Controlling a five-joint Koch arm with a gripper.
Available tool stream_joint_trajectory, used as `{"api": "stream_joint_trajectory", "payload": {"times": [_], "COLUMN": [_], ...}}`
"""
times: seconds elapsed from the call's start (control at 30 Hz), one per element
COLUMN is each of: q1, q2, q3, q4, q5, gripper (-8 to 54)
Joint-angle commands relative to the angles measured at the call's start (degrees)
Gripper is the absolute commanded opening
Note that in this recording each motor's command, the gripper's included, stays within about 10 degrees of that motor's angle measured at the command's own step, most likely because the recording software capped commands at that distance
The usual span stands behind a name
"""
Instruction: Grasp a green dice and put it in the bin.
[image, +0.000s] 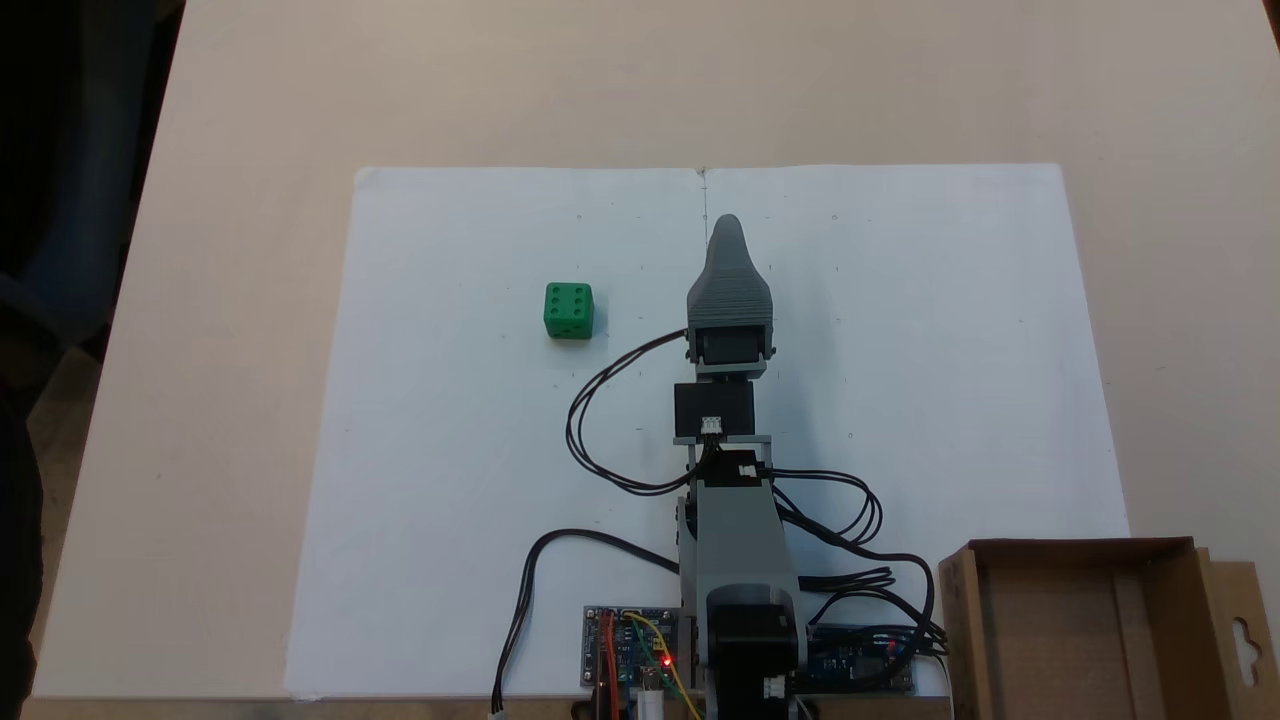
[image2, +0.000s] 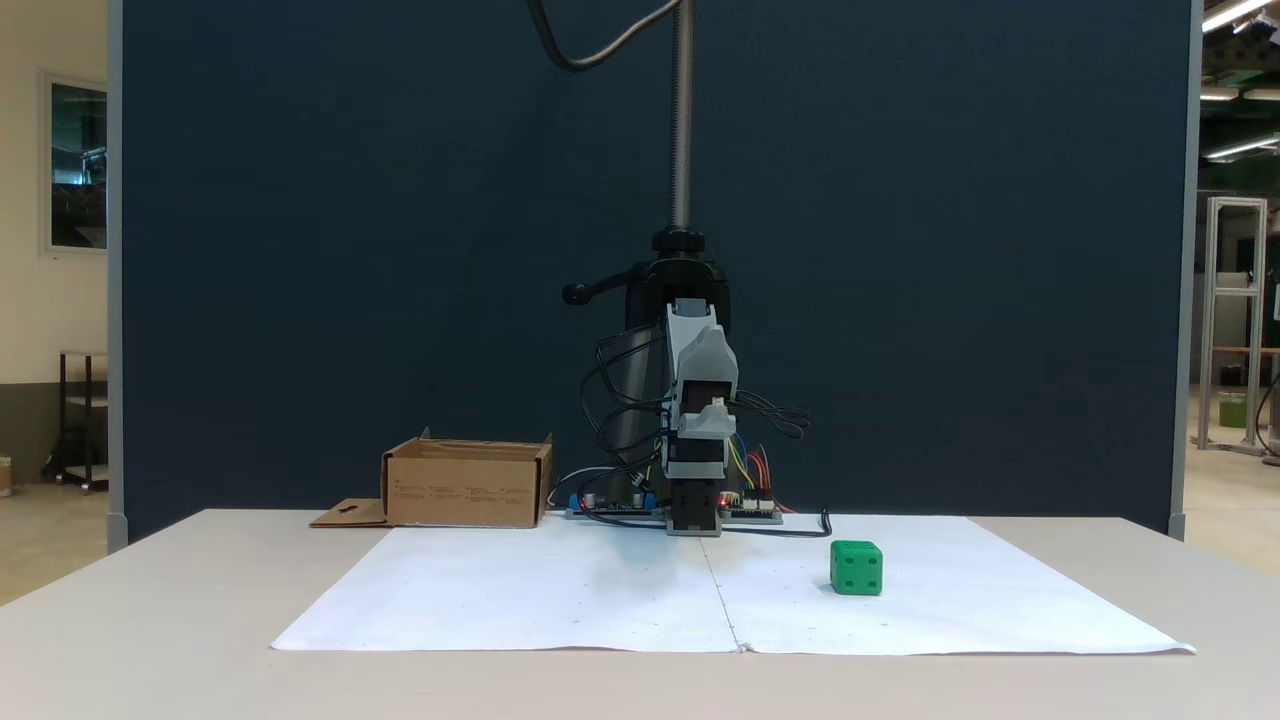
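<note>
Nearest the camera in a fixed view at table height, white paper (image2: 700, 600) covers the middle of a pale table (image2: 150, 640), and the green dice (image2: 856, 568) sits flat on that paper, in front of the robot arm's base and off to its right in this view. From above, the green dice (image: 568, 310) shows six pips on top and lies left of the arm, well apart from it. The claw (image: 728, 240) points away from the base over the paper, touching nothing; its jaws lie one behind the other, so I cannot tell whether it is open or closed. The bin (image: 1085, 620), an open brown cardboard box, stands beside the base on the side opposite the dice. Judging by its look, the dice is hard, light plastic, smooth with rounded edges, so it may slip or roll if pinched at a corner. Two opposite flat side faces, gripped squarely near mid-height, seem the safest hold.
</note>
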Motion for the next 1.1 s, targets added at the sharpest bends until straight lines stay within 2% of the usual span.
{"api": "stream_joint_trajectory", "payload": {"times": [0.0,1.07], "q1": [-1.58,-1.49], "q2": [6.33,6.42], "q3": [4.04,4.04], "q4": [10.00,10.81], "q5": [-3.78,-3.87], "gripper": [43.1,42.1]}}
